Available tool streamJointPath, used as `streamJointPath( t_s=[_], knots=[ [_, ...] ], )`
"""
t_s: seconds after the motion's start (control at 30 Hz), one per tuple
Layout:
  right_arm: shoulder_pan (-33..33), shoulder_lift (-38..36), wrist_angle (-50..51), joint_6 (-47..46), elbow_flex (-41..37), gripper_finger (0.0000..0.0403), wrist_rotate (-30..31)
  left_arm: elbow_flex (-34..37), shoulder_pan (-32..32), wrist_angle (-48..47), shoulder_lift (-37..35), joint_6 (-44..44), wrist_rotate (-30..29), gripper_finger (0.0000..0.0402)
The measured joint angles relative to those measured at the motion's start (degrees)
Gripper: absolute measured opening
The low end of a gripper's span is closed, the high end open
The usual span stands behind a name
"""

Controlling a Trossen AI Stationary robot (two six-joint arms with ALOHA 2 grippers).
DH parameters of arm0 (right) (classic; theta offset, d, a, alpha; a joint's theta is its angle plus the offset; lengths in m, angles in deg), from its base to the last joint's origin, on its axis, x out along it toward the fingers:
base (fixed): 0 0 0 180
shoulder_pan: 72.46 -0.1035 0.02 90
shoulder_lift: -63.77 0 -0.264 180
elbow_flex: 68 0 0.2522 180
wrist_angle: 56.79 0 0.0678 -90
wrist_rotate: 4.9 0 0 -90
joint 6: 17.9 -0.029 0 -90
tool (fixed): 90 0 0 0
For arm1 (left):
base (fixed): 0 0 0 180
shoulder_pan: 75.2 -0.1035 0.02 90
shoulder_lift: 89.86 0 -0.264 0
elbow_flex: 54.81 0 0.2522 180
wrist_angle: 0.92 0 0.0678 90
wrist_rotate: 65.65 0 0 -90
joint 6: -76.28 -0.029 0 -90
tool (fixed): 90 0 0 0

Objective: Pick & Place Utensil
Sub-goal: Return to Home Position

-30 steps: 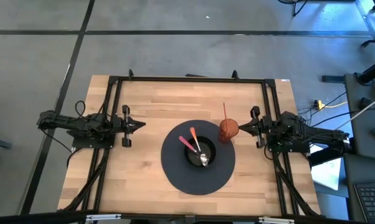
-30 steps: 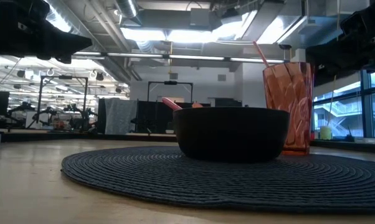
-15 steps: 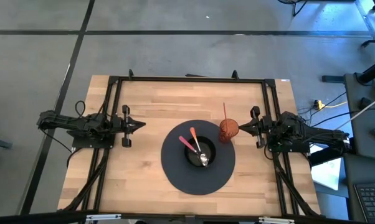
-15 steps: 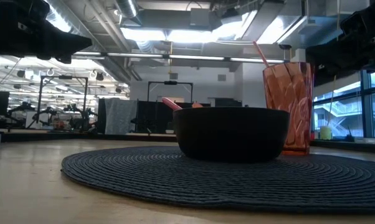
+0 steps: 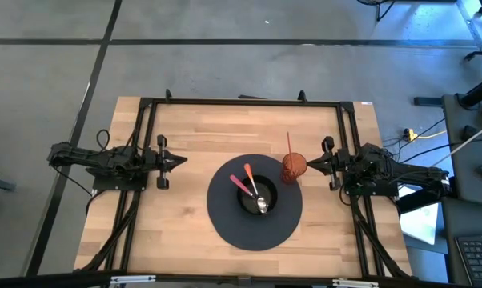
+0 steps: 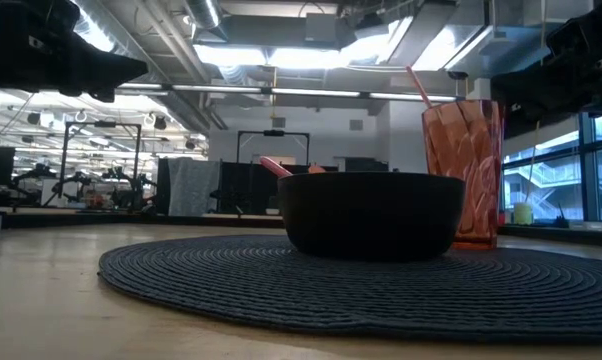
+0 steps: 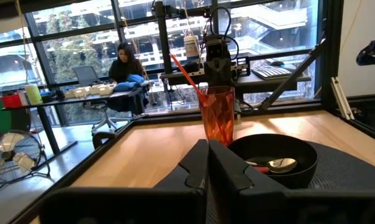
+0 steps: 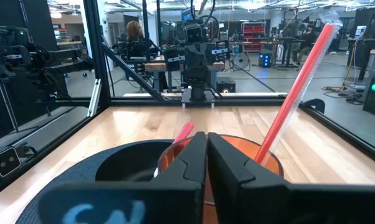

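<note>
A black bowl sits in the middle of a round dark woven mat. Inside it lie two utensils with pink and orange handles that lean on its far-left rim. An orange tumbler with a red straw stands at the mat's far right edge. My left gripper hovers shut at the table's left, pointing toward the bowl. My right gripper hovers shut just right of the tumbler; in its wrist view the tumbler lies right behind the fingertips.
A black metal frame runs around the table's far, left and right sides. Bare wood lies left of the mat and along the near edge. A person sits at a desk in the room beyond.
</note>
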Motion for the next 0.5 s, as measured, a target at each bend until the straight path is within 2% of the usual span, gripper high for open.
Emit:
streamJointPath(
  t_s=[0.5],
  knots=[
    [0.0,0.0,0.0,0.0,0.0,0.0017,0.0,0.0,0.0,0.0,0.0,0.0,0.0,0.0005]
  ],
)
